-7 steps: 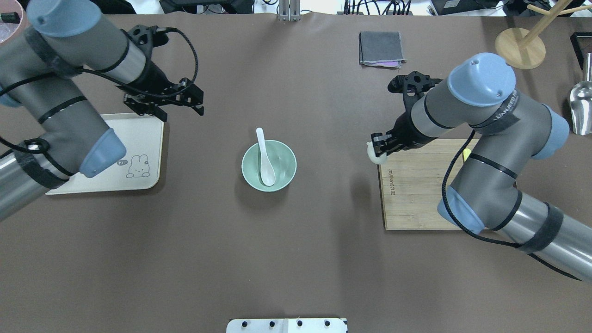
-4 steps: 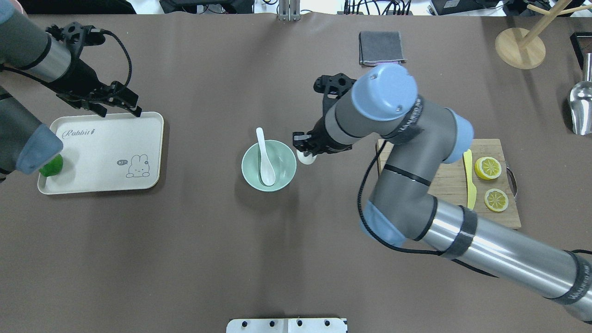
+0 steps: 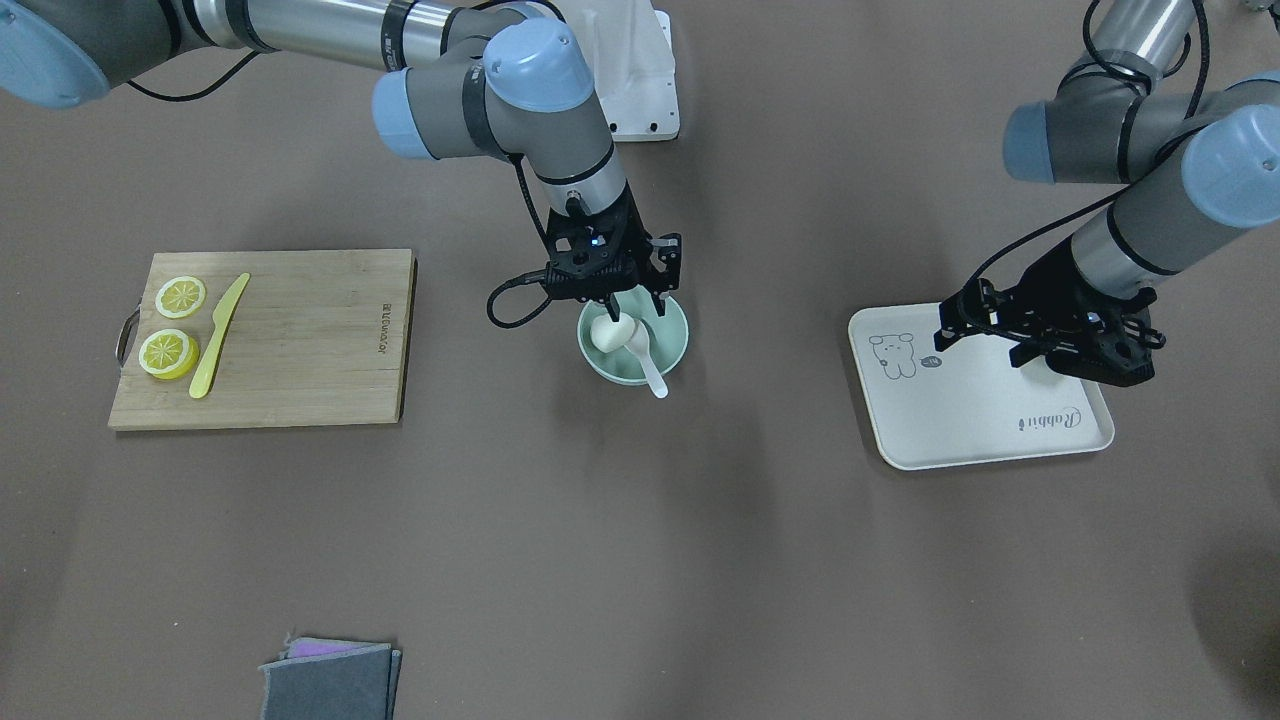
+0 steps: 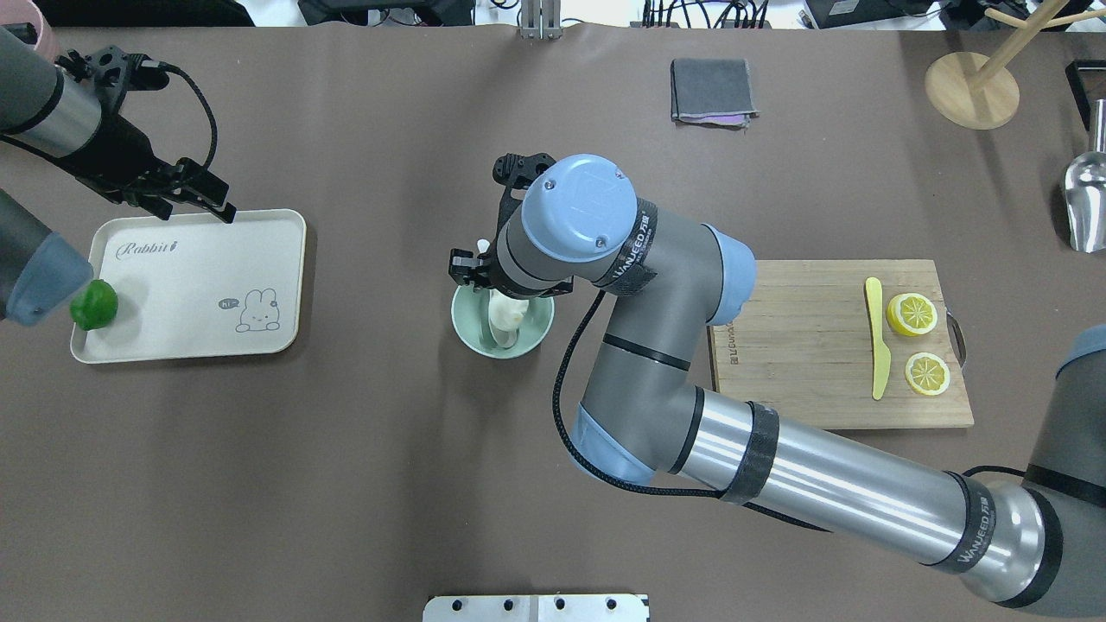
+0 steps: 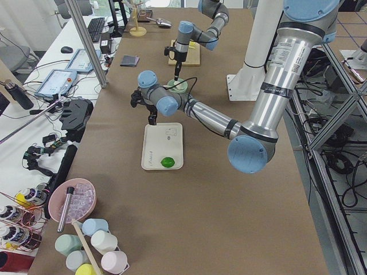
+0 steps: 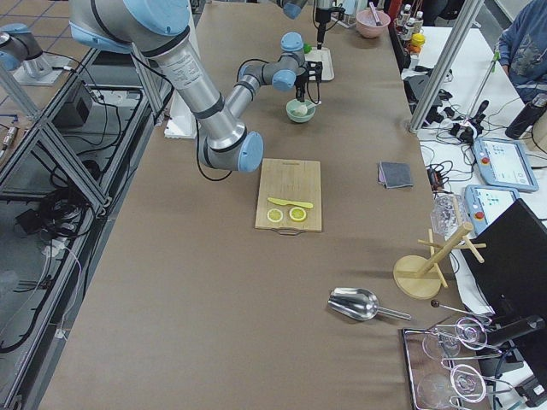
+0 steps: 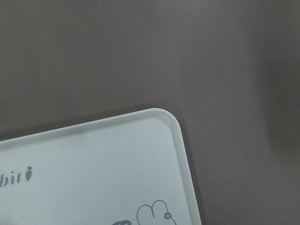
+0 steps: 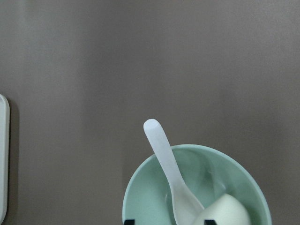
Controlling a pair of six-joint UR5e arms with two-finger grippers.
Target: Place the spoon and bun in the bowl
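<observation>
The mint-green bowl (image 4: pixel 462 333) stands mid-table. The white spoon (image 3: pixel 652 375) lies in it, handle over the rim; the right wrist view shows it too (image 8: pixel 164 154). The white bun (image 3: pixel 607 333) rests in the bowl against the spoon's scoop, and shows at the right wrist view's lower edge (image 8: pixel 227 211). My right gripper (image 3: pixel 632 305) hangs just above the bowl (image 3: pixel 682 340), fingers spread wider than the bun, open. My left gripper (image 4: pixel 194 206) hovers open and empty over the far corner of the beige tray (image 4: pixel 190 285).
A green lime (image 4: pixel 95 304) lies on the tray's left end. A wooden cutting board (image 4: pixel 795 345) to the right holds two lemon slices (image 4: pixel 916 313) and a yellow knife (image 4: pixel 877 337). A grey cloth (image 4: pixel 713 89), a wooden stand (image 4: pixel 972 86) and a metal scoop (image 4: pixel 1087 199) are at the far side.
My right arm swung left from the board's edge to over the bowl with the bun, which now lies in the bowl. My left arm drew back to the left.
</observation>
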